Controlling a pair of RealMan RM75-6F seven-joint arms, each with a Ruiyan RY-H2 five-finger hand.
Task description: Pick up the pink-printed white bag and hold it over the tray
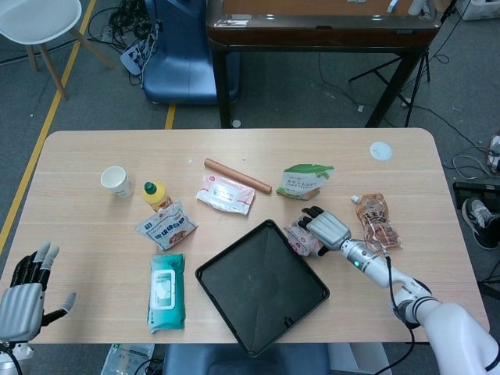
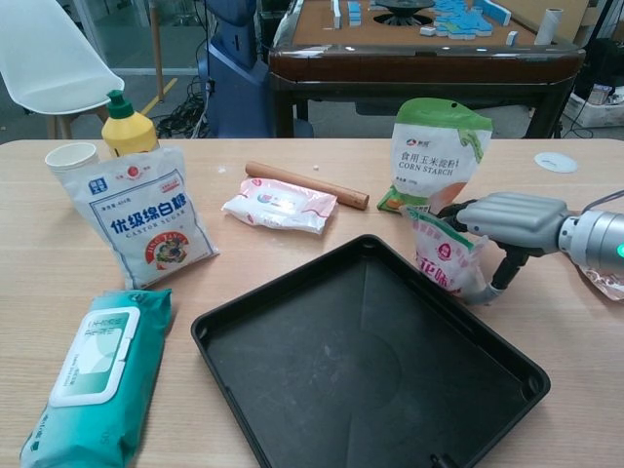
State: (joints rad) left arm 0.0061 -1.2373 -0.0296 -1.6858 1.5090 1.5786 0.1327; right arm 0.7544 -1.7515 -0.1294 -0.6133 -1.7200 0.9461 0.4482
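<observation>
Head view: the robot's right hand point(image 1: 330, 228) holds the pink-printed white bag point(image 1: 301, 237) at the right edge of the black tray point(image 1: 262, 286), its fingers point(image 1: 315, 213) closed around the top of the bag. Seen from the chest view, the bag point(image 2: 445, 261) leans toward the tray point(image 2: 366, 366), its lower end at or near the wooden surface point(image 2: 292, 146) just beside the tray's rim; whether it has left the surface cannot be told. The right hand point(image 2: 514, 214) reaches in from the right, thumb under the bag and the rest wrapped over its crumpled top.

Far off at the lower left corner, the left hand point(image 1: 25, 293) waits just above the surface, fingers spread and holding nothing.

Behind the bag stands a green-topped corn starch pouch point(image 2: 438, 153). A wooden rolling pin point(image 2: 305, 184) and a flat pink packet point(image 2: 280, 205) lie behind the tray. To the left sit a white sugar bag point(image 2: 140, 214), a yellow bottle point(image 2: 129, 130), a paper cup point(image 2: 72, 158) and a teal pack of wipes point(image 2: 94, 373). An orange-printed clear pouch point(image 1: 376, 220) lies right of the right hand.
</observation>
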